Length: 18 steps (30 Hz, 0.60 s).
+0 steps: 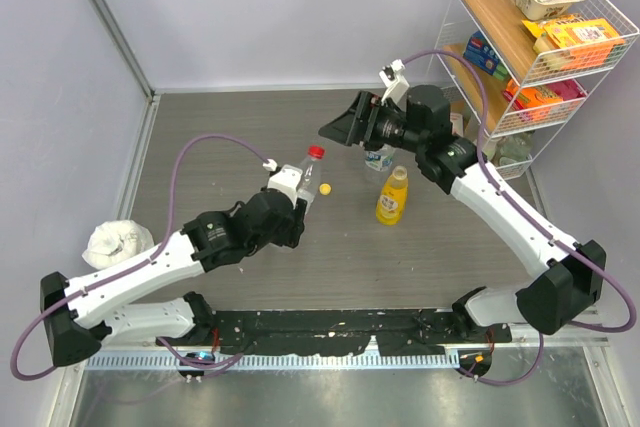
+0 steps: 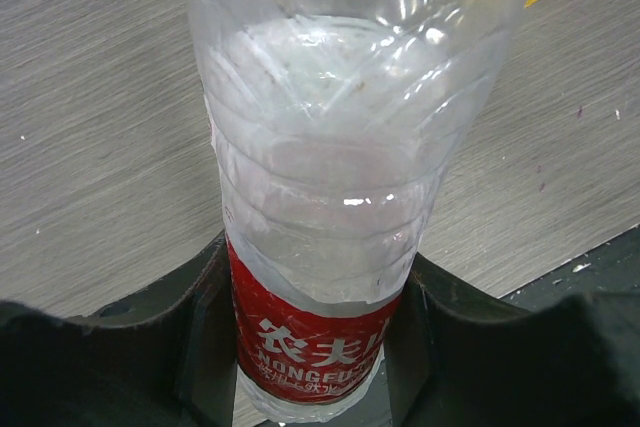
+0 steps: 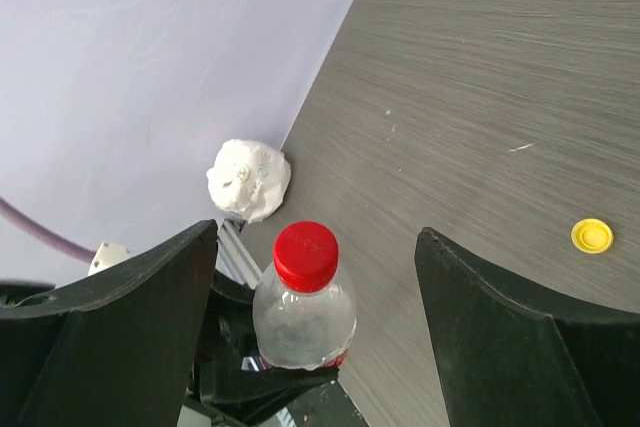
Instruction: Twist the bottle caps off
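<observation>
My left gripper [image 1: 296,202] is shut on the lower body of the clear bottle with the red label [image 1: 307,179], holding it tilted; in the left wrist view the fingers [image 2: 205,327] clamp the label [image 2: 320,347]. Its red cap [image 1: 316,152] is on. My right gripper [image 1: 335,125] is open, just up and right of that cap; in the right wrist view the red cap [image 3: 305,254] lies between the spread fingers [image 3: 470,317], untouched. A loose yellow cap [image 1: 325,188] lies on the table. The yellow-orange bottle [image 1: 392,197] stands uncapped. The blue-white bottle [image 1: 379,159] is partly hidden behind my right arm.
A crumpled white cloth [image 1: 117,240] lies at the left wall, also in the right wrist view [image 3: 248,179]. A white wire shelf rack [image 1: 530,47] with snack packs stands at the back right. Walls close the left and back sides.
</observation>
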Available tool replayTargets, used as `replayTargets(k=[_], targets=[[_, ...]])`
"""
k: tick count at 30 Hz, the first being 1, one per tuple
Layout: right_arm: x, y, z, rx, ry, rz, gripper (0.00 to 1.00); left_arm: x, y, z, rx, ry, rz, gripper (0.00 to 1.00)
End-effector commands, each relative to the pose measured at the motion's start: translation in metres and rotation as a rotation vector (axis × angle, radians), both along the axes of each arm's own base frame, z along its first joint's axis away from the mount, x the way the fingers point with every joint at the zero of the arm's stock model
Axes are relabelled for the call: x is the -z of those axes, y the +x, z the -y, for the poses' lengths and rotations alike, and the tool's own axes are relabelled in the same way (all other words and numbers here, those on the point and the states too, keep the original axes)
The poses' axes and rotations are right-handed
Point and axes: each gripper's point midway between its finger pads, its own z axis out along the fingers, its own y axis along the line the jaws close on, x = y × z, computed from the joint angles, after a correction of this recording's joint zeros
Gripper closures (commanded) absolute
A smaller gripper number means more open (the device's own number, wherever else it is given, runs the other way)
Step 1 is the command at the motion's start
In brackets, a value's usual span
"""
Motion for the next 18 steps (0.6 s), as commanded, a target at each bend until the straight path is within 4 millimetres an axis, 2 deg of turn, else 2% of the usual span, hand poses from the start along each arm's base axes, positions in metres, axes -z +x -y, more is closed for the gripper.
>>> replayTargets(k=[1, 4, 6, 9, 14, 16, 18], targets=[[-0.026, 0.01, 0.002, 0.118, 0.035, 0.032, 0.15, -0.014, 0.01, 0.004, -0.044, -0.017, 0.021, 0.71], [-0.025, 0.008, -0.01, 0.113, 0.025, 0.028, 0.15, -0.013, 0.011, 0.005, -0.043, -0.003, 0.014, 0.74], [-0.017, 0.006, -0.021, 0.111, -0.006, 0.013, 0.15, -0.014, 0.011, 0.007, -0.04, -0.001, 0.01, 0.76], [-0.01, 0.008, -0.025, 0.118, -0.022, -0.002, 0.21, -0.016, 0.012, 0.008, -0.042, -0.007, 0.014, 0.77], [-0.001, 0.012, -0.023, 0.144, -0.064, -0.018, 0.23, -0.023, 0.012, 0.009, -0.042, -0.016, 0.02, 0.78], [0.0, 0.012, -0.023, 0.145, -0.062, -0.023, 0.3, -0.026, 0.012, 0.009, -0.04, -0.017, 0.023, 0.78], [0.001, 0.01, -0.025, 0.139, -0.051, -0.029, 0.42, -0.027, 0.012, 0.009, -0.039, -0.018, 0.025, 0.79]])
